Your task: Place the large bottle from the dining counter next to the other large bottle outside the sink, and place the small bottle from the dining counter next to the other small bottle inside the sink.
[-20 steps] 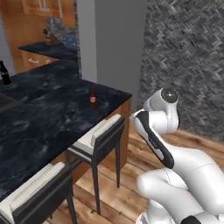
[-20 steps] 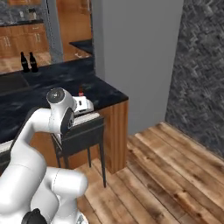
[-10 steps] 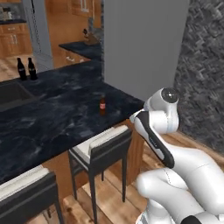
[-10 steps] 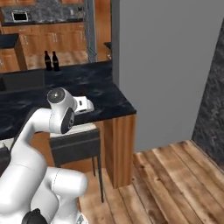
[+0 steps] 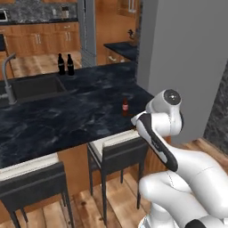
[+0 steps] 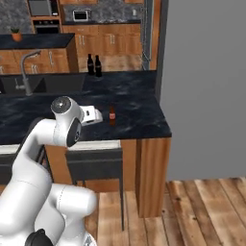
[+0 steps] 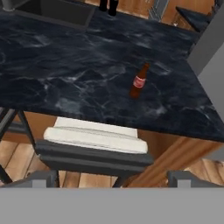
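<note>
Fingers point(image 7: 112, 178) stand spread wide, their two dark tips at the bottom of the hand view, one at each side, with nothing between them. They sit back from the worktop point(image 5: 67, 116), above a stool and short of the worktop's near edge.

Landmark for this report: the small bottle point(image 7: 138, 81), amber-brown with a red and white label. It stands upright on the black marbled worktop, near the worktop's end by the grey wall point(image 6: 206, 86) and well in from the near edge. Nothing touches it. It also shows in the left base view point(image 5: 125, 106) and the right base view point(image 6: 112, 115).

Relative to the small bottle:
- A stool point(image 7: 94, 144) with a pale cushion and dark frame stands below and in front of it, tucked against the worktop's wooden base.
- A second stool point(image 5: 31, 178) stands further along the same side, well apart from it.
- The sink point(image 5: 31, 87), black and set into the worktop, lies well apart toward the far left, with a grey gooseneck faucet point(image 5: 6, 78) at its near side.
- Two black bottles point(image 6: 93, 65) stand upright side by side just beside the sink's far right corner, outside the basin and well beyond the small bottle.
- The white arm point(image 6: 53, 139) rises in front of it in both base views.
</note>
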Tool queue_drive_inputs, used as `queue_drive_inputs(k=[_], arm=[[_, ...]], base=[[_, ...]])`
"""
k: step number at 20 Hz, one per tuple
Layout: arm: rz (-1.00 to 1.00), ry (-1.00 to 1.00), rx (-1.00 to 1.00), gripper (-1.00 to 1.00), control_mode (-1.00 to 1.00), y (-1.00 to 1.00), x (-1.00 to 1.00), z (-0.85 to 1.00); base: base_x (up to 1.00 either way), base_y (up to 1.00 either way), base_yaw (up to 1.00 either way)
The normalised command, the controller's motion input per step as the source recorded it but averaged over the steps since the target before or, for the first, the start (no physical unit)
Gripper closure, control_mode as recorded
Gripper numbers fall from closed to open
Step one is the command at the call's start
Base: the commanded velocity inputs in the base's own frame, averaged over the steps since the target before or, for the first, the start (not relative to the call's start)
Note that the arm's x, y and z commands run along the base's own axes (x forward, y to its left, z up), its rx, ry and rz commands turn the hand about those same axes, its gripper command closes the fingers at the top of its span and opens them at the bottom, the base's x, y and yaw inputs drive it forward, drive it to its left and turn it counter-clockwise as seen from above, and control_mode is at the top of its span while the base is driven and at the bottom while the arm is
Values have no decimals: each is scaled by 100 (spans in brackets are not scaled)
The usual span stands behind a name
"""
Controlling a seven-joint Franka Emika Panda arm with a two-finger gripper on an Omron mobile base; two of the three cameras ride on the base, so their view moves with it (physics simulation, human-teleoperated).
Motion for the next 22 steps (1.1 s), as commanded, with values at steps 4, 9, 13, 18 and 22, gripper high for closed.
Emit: queue_drive_inputs(k=[4, 9, 13, 18, 22], arm=[[0, 0, 0, -100, 100, 0, 0, 0], [0, 0, 0, -100, 100, 0, 0, 0], [0, 0, 0, -100, 100, 0, 0, 0], [0, 0, 0, -100, 100, 0, 0, 0], [0, 0, 0, -100, 100, 0, 0, 0]], base=[[0, -28, 29], [-1, -37, 7], [-12, -67, 1], [-2, -68, 8], [7, -49, 21]])
